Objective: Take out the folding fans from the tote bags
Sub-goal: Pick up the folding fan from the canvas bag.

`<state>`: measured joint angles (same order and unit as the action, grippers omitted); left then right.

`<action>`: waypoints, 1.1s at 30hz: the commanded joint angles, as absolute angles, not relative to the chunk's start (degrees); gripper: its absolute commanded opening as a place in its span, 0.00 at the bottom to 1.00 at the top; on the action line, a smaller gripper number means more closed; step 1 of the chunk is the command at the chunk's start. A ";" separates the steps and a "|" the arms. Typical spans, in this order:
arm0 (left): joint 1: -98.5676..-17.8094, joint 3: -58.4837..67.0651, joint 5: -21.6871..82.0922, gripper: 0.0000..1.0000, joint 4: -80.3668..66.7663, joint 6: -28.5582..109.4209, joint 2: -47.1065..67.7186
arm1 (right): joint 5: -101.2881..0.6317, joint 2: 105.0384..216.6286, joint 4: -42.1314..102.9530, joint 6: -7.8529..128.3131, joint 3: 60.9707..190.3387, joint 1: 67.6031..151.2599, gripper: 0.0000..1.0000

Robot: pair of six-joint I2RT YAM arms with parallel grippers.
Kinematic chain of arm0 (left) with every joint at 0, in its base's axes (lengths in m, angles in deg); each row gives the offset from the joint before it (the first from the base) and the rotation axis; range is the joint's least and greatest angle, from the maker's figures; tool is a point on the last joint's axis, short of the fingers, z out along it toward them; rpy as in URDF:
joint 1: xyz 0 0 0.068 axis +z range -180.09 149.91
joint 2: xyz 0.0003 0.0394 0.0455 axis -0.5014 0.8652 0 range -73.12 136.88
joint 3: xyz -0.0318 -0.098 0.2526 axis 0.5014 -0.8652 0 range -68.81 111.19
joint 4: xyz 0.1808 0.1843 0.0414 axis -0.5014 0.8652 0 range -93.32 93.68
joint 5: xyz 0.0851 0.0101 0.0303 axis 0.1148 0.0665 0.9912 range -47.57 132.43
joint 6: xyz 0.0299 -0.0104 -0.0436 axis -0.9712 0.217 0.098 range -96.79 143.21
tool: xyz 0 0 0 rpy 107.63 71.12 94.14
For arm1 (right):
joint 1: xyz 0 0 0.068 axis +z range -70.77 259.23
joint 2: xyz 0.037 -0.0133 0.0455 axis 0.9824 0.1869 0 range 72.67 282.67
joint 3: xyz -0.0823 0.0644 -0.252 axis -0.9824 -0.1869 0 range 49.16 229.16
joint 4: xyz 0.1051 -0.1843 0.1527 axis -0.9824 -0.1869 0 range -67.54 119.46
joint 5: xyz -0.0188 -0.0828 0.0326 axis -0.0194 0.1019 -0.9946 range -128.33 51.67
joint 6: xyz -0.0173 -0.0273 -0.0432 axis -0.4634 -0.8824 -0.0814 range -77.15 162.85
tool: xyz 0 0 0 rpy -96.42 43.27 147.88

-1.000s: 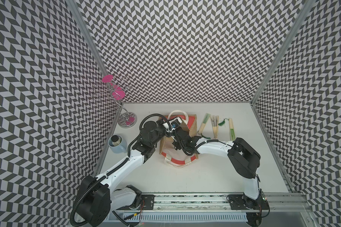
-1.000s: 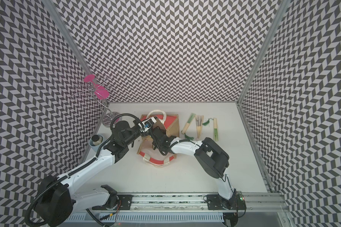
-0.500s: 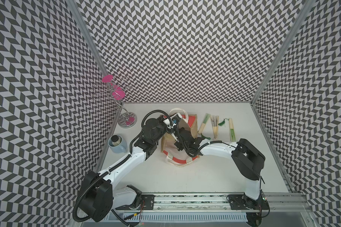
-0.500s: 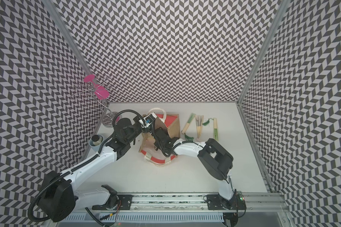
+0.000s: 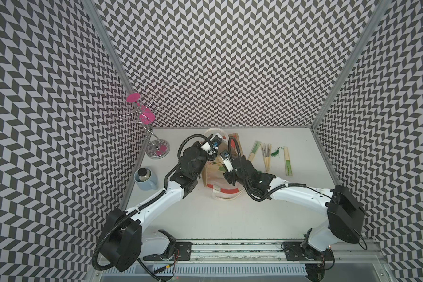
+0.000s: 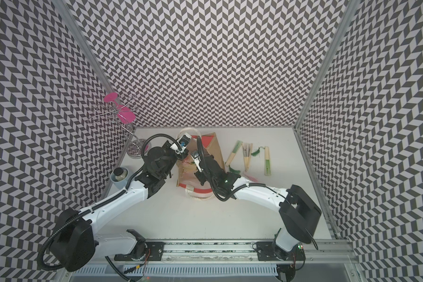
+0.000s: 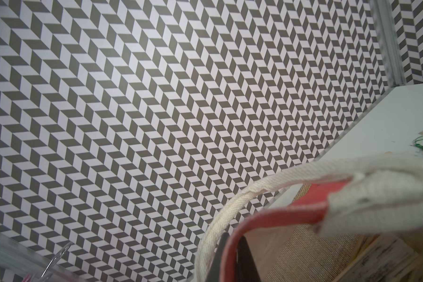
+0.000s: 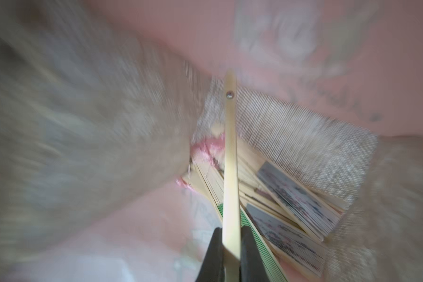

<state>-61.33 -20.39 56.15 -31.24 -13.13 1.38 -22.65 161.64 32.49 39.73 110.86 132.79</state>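
1. Where both top views look down on the white table (image 5: 230,219), the tan jute tote bag (image 5: 211,182), paneled red-orange and white, sits mid-table. The left gripper (image 5: 211,158) is at its rim and the right gripper (image 5: 227,177) is sunk in its mouth. Just right of the bag, the fans on the table (image 6: 267,161) lie closed: slim pale bamboo with green or dark paper, one trailing a green tassel (image 5: 275,153).
2. In the left wrist view, the left gripper's black fingers (image 7: 246,256) pinch the bag's red rim between them, beside the cream handle (image 7: 230,210).
3. In the right wrist view, the right gripper (image 8: 231,254) is clamped on the held fan (image 8: 230,158), a plain bamboo stick with a rivet near its far end. Beneath it, the fans in the bag (image 8: 300,202) lie stacked with grey-pink print, beside a pink tassel (image 8: 206,149).
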 commanded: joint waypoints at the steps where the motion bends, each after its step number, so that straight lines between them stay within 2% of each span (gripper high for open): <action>1: -61.29 -16.77 62.20 0.00 -34.16 -12.30 1.59 | -25.79 156.17 41.53 42.47 108.40 133.14 0.00; 7: -61.13 -16.71 62.39 0.00 -34.31 -11.08 1.23 | -26.11 150.82 45.31 43.14 104.65 133.14 0.00; 13: -60.22 -14.93 65.93 0.00 -32.47 -9.01 2.21 | -24.96 146.20 41.45 45.77 104.54 133.13 0.00; 20: -58.75 -15.03 65.55 0.00 -31.98 -7.81 2.43 | -24.67 138.57 35.47 52.31 105.23 130.70 0.00; 23: -58.40 -15.32 65.37 0.00 -32.17 -7.81 2.32 | -30.47 134.17 33.03 57.95 104.79 124.15 0.00; 28: -58.02 -16.07 64.34 0.00 -32.62 -7.47 1.46 | -41.05 127.75 28.68 66.43 100.25 105.95 0.00; 33: -57.60 -16.43 62.97 0.00 -32.67 -6.44 0.97 | -52.33 128.04 23.22 71.28 94.81 87.41 0.00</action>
